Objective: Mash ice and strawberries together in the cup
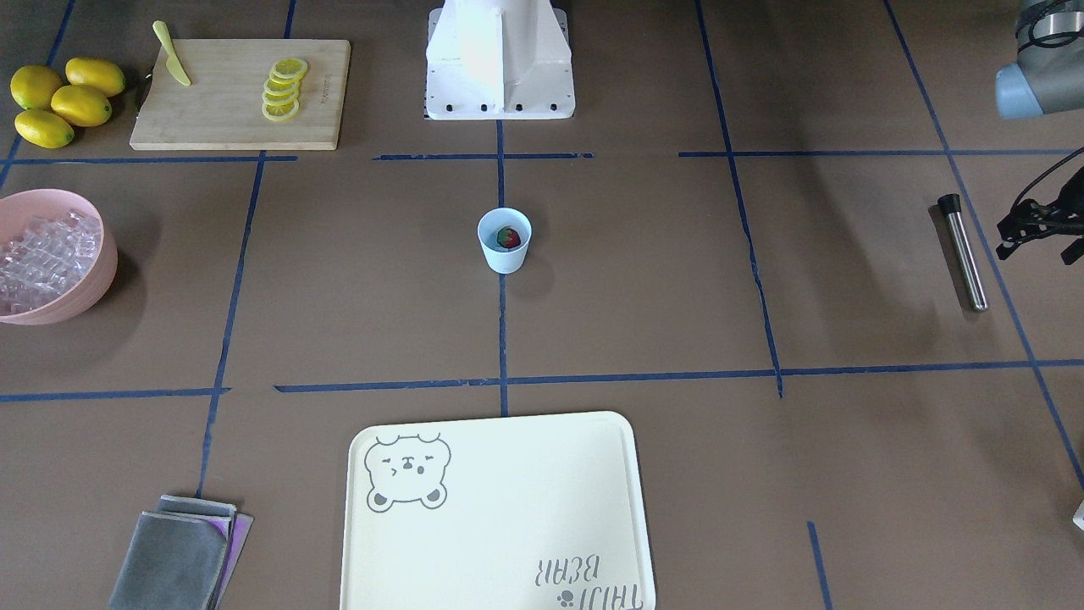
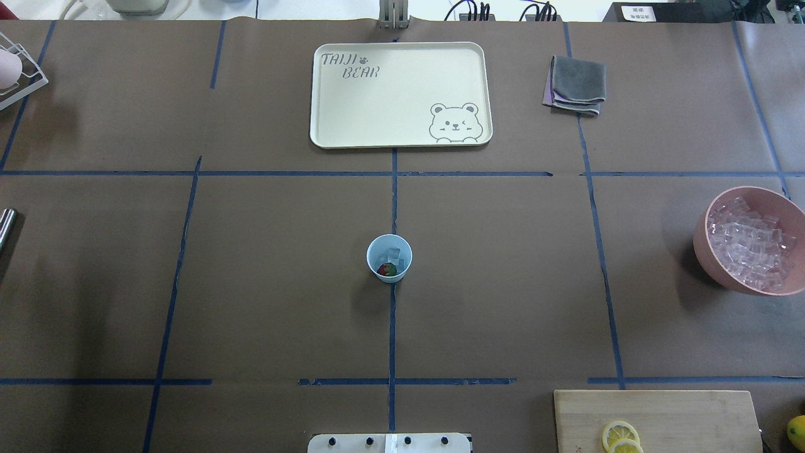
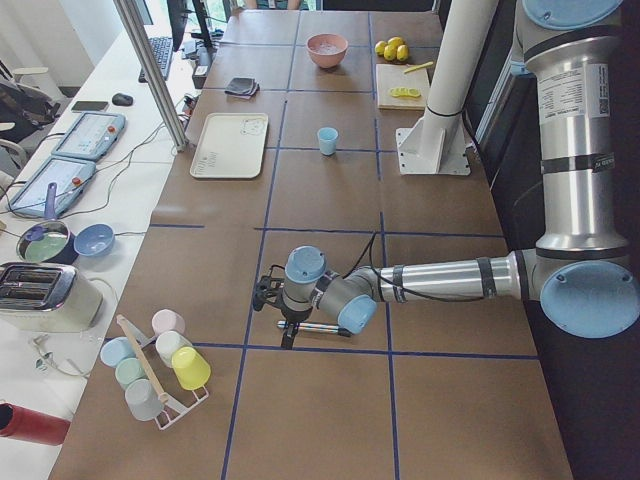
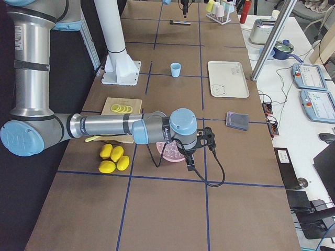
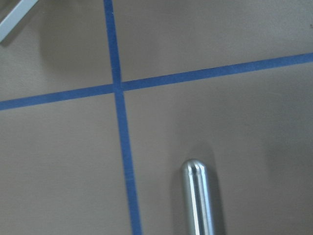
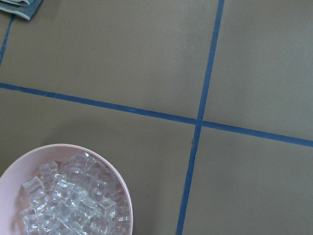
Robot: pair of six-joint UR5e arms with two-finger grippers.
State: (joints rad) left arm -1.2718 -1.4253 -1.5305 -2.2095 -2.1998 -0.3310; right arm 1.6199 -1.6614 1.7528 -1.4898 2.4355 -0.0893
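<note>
Pincer on the left arm (image 3: 268, 298) hangs low over the worktop (image 2: 264, 283), just beside a steel rod (image 1: 964, 252) with a black cap. The rod lies flat, far out at 9 o'clock from the cup in the overhead view. This pincer is wide open. The left wrist camera looks down on the rod's rounded steel end.

Out at 3 o'clock, the right pincer (image 4: 189, 159) is above the pink bowl (image 2: 703, 248). It is wide open and has hold of nothing.

At the worktop's middle the pale blue cup (image 2: 389, 258) stands upright on a blue tape line. Inside it lies one red strawberry (image 2: 387, 269) beside a few cubes of ice (image 2: 394, 254). The bowl is heaped with the same clear cubes.

From the cup, a cream tray (image 2: 402, 107) with a bear drawing lies at 12 o'clock. A folded grey cloth (image 2: 575, 85) is at 1 o'clock. At 4 o'clock a wooden board (image 1: 220, 110) carries lemon slices (image 1: 284, 89) and a yellow knife (image 1: 172, 65), with whole lemons (image 1: 63, 100) just beyond it.
</note>
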